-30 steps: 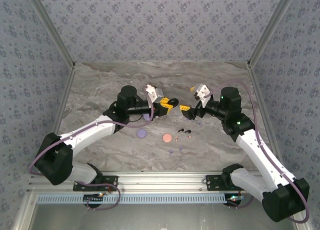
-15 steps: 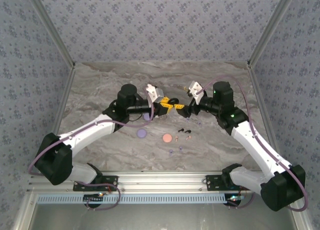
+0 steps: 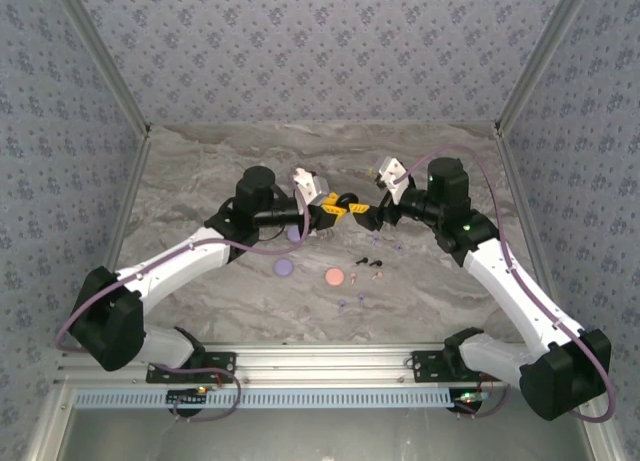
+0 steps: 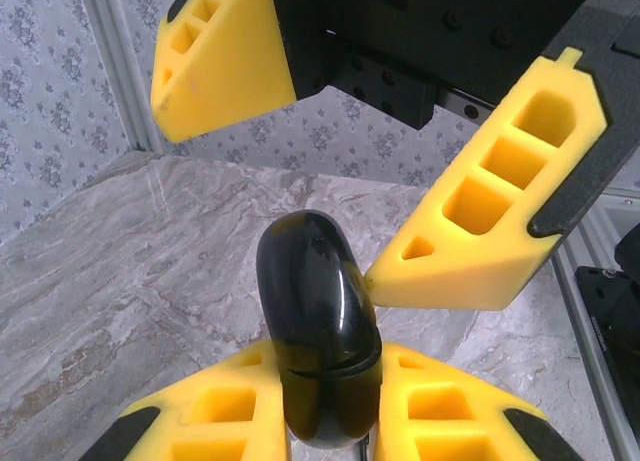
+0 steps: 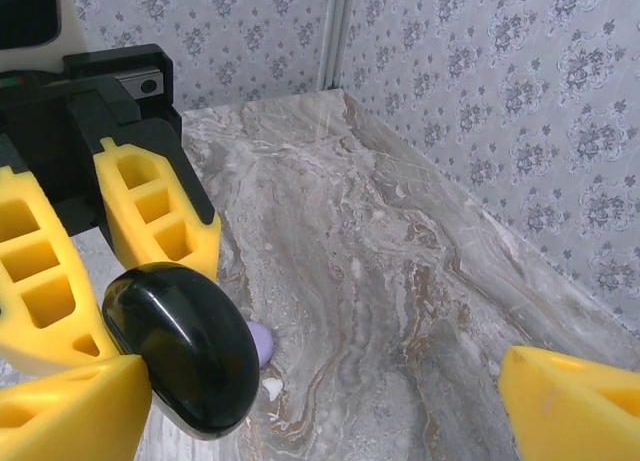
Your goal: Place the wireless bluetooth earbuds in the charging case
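Your right gripper point(image 3: 362, 216) has swung in toward the centre of the frame over the last second. It stood slightly apart from the left gripper point(image 3: 336, 207); now the 2 meet nose to nose above the table point(image 3: 200, 171). The left arm has barely shifted.

The left gripper pinches the black case point(image 4: 318, 331) on edge, its 2 yellow fingers pressed against the lower part of the puck. The right gripper's jaws stand spread wide around it. In the right wrist view the case sits just beside the lower-left finger, possibly touching it, while the other finger is far off at the lower right.

A seam runs around the case and the lid looks closed, though you cannot be sure from this angle. I judge you are lined up for a handover or for prising the lid open, so the task is at an early stage.

None of the earbuds point(image 3: 363, 260) is in a case yet. They lie scattered on the marble in the lower centre of the top view, below both grippers and near the pink case point(image 3: 334, 277). A lilac case point(image 3: 283, 268) lies to their left.

For room: both grippers hang mid-table, well apart from the back wall point(image 3: 320, 51) and the side posts. The upper part of the table is bare, so you have space there. The crowded patch is directly beneath the grippers, so lowering straight down risks scattering the earbuds.
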`<state>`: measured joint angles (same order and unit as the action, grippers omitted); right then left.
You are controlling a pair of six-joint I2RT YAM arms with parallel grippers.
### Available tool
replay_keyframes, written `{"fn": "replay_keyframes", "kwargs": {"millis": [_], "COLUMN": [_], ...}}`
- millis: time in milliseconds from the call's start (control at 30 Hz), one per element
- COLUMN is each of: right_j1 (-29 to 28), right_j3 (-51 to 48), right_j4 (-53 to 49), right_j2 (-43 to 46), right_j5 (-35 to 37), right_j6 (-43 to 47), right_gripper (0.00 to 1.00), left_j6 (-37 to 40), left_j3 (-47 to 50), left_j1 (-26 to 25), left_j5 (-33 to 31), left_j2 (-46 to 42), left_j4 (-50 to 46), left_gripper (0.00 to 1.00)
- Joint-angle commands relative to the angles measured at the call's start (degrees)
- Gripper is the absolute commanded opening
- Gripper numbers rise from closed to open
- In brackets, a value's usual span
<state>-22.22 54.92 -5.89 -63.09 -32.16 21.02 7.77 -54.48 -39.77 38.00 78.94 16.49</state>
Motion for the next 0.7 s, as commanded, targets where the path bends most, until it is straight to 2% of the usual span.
{"fn": "replay_keyframes", "kwargs": {"millis": [0, 667], "right_j1": [0.66, 1.39], "right_j3": [2.74, 3.18], "right_j4": [0.84, -2.63], "right_j2": [-0.28, 0.88], "right_j5": [1.08, -0.65], "right_j6": [0.08, 0.57], "right_gripper": [0.92, 0.93], "left_j6": [1.98, 1.33], "left_j3": [-1.33, 0.49], "left_j1": [-1.34, -1.31], "left_j5": [2.08, -0.3], "left_j2": [0.32, 0.39], "left_j4": [-2.02, 0.04], "left_gripper": [0.0, 0.0]}}
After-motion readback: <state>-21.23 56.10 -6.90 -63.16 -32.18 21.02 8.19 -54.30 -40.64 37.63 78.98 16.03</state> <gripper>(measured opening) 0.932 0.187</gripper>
